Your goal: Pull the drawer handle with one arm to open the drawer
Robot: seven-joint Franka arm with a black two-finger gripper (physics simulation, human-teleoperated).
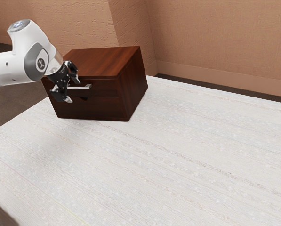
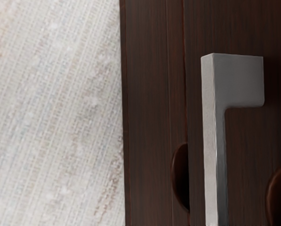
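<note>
A dark wooden drawer box stands on the white table at the back left in the exterior view. Its drawer front carries a grey metal handle and looks flush with the box. My black gripper is at the handle's left end, open, with one finger above the bar and one below it. In the wrist view the L-shaped handle runs along the dark wood close under my hand, standing off the drawer front.
The pale table stretches wide to the exterior view's right and front of the box. Tan walls with a baseboard rise behind the table. A dark floor strip lies at the far left.
</note>
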